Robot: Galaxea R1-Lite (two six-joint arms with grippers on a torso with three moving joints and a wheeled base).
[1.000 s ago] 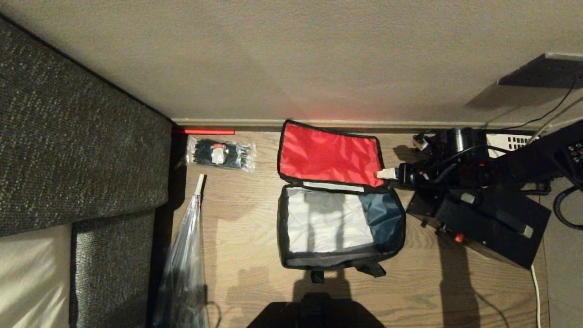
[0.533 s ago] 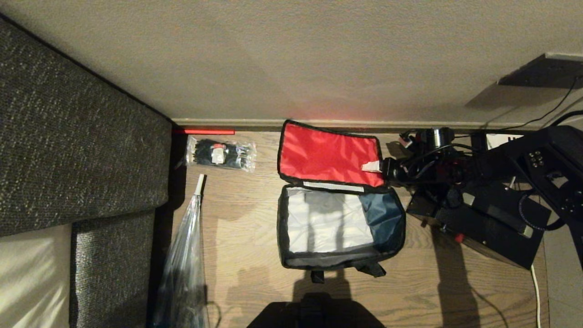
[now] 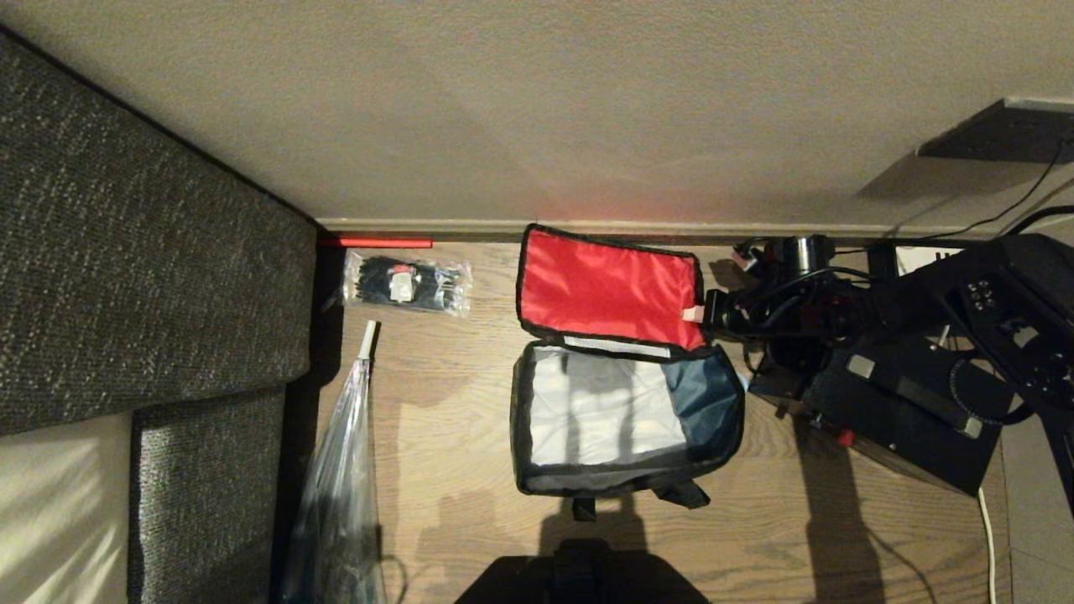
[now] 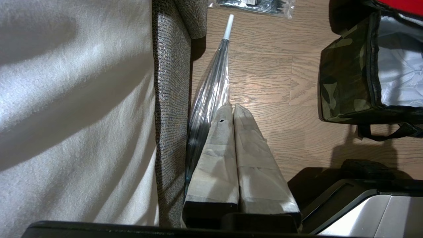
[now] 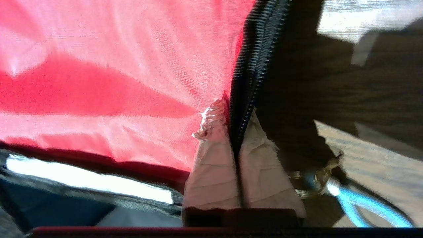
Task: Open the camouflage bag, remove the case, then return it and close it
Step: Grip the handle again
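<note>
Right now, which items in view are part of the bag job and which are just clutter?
Job:
- camouflage bag, lid open, inside empty
- case, on the floor beside the bag
- right gripper, shut on the lid's zipper edge

Clutter:
- clear packet
- clear umbrella
- sofa
- left gripper, shut, idle by the sofa

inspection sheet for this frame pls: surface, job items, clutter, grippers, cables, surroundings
Surface: wood floor.
Job's things: camouflage bag open, red-lined lid flipped back toward the wall, nothing seen inside; case on the floor right of the bag.
Clutter: clear packet, clear umbrella.
Grippers: right gripper shut on the lid's zipper edge; left gripper shut, holding nothing, beside the umbrella.
Cables: white cable, blue cord.
Surroundings: sofa, wall.
</note>
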